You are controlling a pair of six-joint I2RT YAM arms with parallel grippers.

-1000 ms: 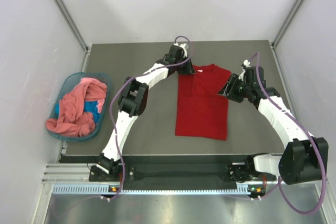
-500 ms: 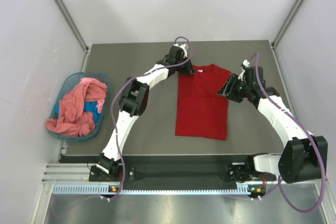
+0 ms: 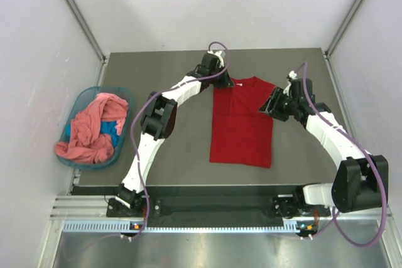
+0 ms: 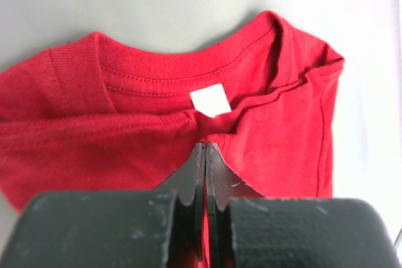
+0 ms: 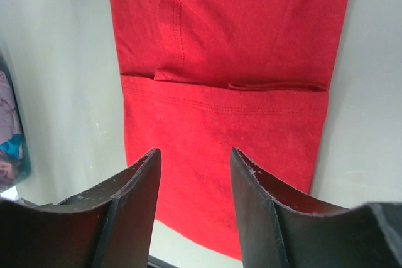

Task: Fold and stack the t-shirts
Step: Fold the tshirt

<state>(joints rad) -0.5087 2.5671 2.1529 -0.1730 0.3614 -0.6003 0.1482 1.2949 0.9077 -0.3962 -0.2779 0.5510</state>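
the red t-shirt (image 3: 242, 133) lay flat near the middle of the tabletop (image 3: 182, 155), collar toward the far edge, sleeves already folded in. the left claw (image 4: 205, 149) was pressed together, apparently pinching a fold of cloth just below the white neck label (image 4: 210, 100). the right claw (image 5: 195, 158) hung spread above the shirt's right side, gripping nothing. we judged the cloth light, limp and likely to sag between holds, so both shoulder corners wanted pinching. the salmon-pink t-shirt (image 3: 94, 130) sat bunched in the teal basket (image 3: 80, 97) by the left edge.
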